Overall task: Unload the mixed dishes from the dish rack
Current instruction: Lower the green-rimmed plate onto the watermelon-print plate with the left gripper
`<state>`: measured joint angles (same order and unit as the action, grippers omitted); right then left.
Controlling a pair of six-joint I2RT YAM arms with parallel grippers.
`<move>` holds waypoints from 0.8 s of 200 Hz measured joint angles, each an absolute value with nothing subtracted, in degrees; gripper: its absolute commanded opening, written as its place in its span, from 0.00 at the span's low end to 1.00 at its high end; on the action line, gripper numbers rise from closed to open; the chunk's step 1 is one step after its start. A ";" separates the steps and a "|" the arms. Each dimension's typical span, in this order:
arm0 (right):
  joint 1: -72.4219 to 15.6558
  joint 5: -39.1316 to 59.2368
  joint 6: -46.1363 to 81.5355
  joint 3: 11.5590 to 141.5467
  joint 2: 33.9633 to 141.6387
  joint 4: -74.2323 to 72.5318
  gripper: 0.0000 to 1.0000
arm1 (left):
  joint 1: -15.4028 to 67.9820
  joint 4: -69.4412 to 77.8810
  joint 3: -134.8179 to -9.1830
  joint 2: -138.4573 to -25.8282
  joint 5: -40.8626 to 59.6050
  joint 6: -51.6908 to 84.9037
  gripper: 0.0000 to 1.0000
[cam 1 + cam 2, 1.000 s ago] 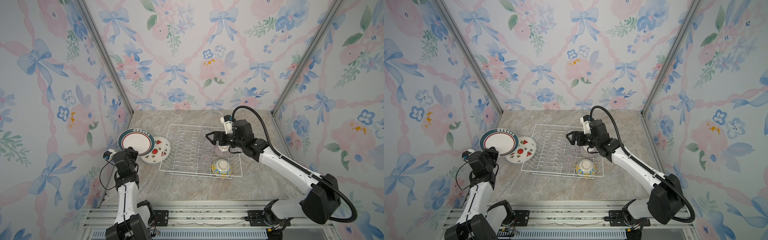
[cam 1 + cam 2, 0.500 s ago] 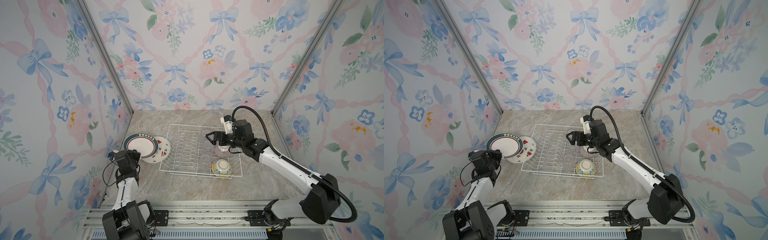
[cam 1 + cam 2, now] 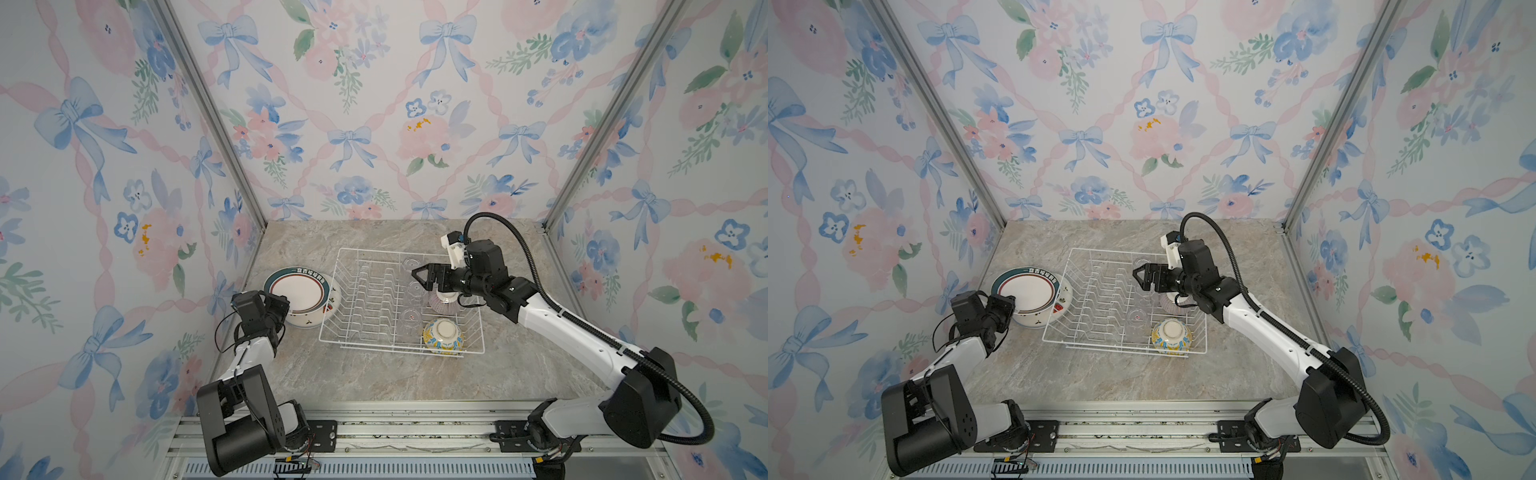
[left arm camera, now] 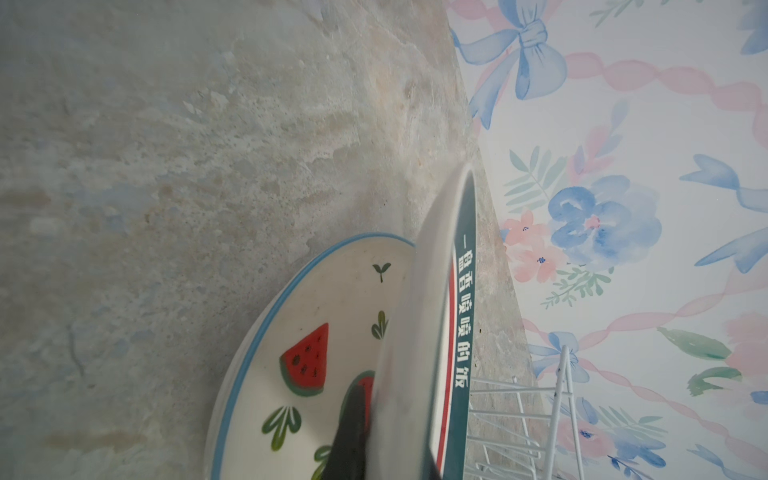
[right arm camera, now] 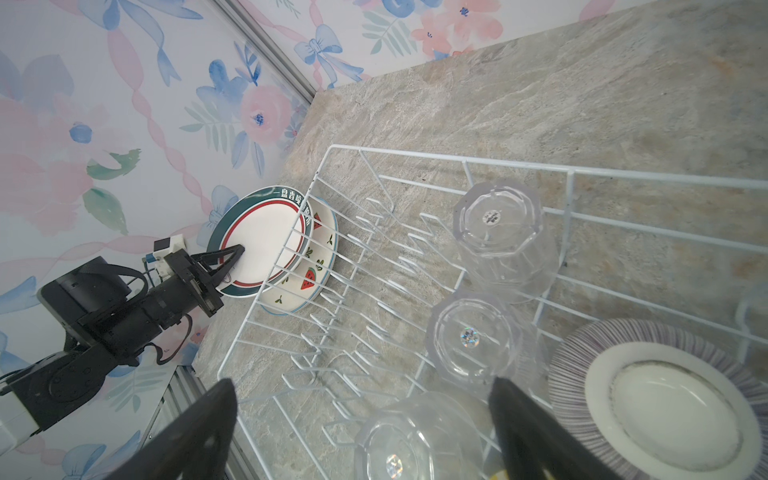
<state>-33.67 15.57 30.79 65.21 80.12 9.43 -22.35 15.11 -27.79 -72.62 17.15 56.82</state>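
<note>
My left gripper is shut on the near rim of the green-and-red rimmed plate, holding it tilted over the watermelon plate on the table left of the dish rack. In the left wrist view the held plate is edge-on above the watermelon plate. My right gripper hangs open over the rack's right part, above three upturned clear glasses. Beside them stand an upturned purple-striped bowl and a yellow-blue bowl.
The rack's left rows of prongs hold nothing. Flowered walls close in the marble table on the left, back and right. The two plates lie close to the left wall. A metal rail runs along the front.
My left gripper has carried the green-and-red rimmed plate rightward and lowered it over the watermelon plate. The right arm has not moved.
</note>
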 measured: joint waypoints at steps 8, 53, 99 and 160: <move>-33.63 15.57 30.79 65.21 80.12 9.47 0.97 | -22.04 15.11 -28.01 -73.23 17.52 56.64 0.04; -33.26 15.57 30.76 65.21 80.16 9.47 0.97 | -21.56 15.20 -28.75 -75.18 19.11 55.53 0.41; -33.08 15.57 30.65 65.21 80.49 9.50 0.97 | -21.41 15.25 -29.43 -75.29 20.27 54.74 0.65; -33.04 15.57 30.37 65.21 80.58 9.50 0.97 | -20.75 10.13 -32.01 -75.26 19.64 50.61 0.98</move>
<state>-33.04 15.57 30.37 65.21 80.58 9.50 -20.75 10.13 -32.01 -75.26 19.64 50.61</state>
